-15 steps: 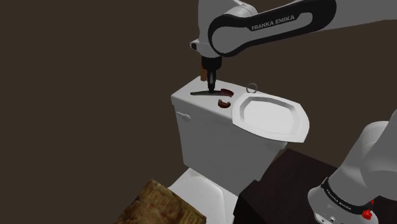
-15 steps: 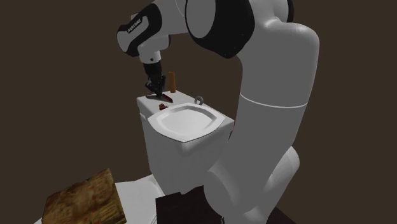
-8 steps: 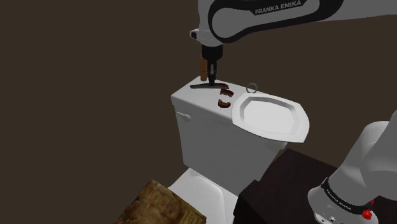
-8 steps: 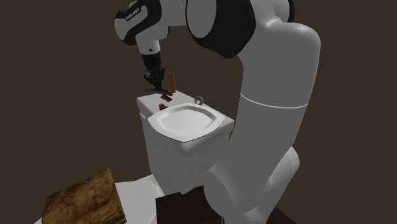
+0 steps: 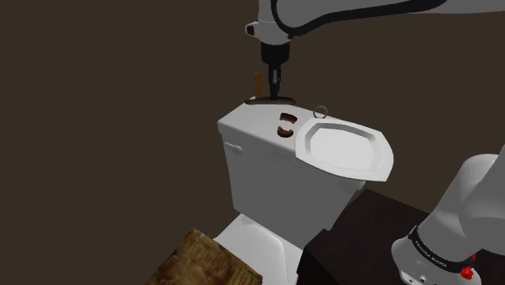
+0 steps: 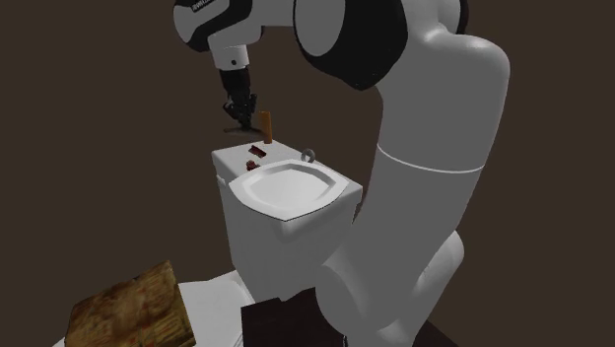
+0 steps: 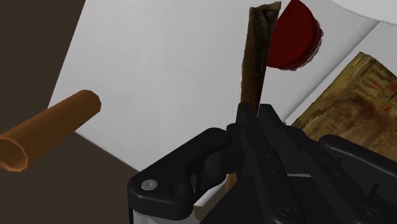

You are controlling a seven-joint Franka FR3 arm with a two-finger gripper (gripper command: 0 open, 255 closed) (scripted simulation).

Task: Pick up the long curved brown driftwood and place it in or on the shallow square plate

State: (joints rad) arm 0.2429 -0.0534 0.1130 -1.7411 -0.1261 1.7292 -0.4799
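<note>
**Entry: pick in hand, placement pending.**

1. Driftwood (image 7: pixel 256 57): a long, thin, dark-brown strip. The jaws are closed on it and pinch it across its width. In the shoulder view we see it hanging level, a little above the toilet cistern lid (image 5: pixel 245 120) and touching nothing else.
2. Long axis: roughly horizontal and crosswise to the fingers. The grip looks off-centre, since more of the strip sticks out toward the shoulder view's left than toward its right.
3. Shallow plate (image 5: pixel 344 147): white and empty, with clipped corners. It rests on the cistern at the end toward the shoulder view's right.
4. Governing relation: the plate lies from the jaws toward the shoulder view's right and somewhat lower. We judge the coming move to be a carry that way followed by a short descent. The long piece may need turning so that it does not overhang the rim (there is only one arm, so no choice of hand arises).
5. Bystanders on the lid:
   - an orange-brown cylinder (image 5: pixel 258 83), upright, just beside the jaws;
   - a dark red curved piece (image 5: pixel 285 125), between the jaws and the plate;
   - a small ring (image 5: pixel 320 112), near the plate's far edge.
6. Risk, as we judge it: the trailing end could brush the cylinder.
</note>
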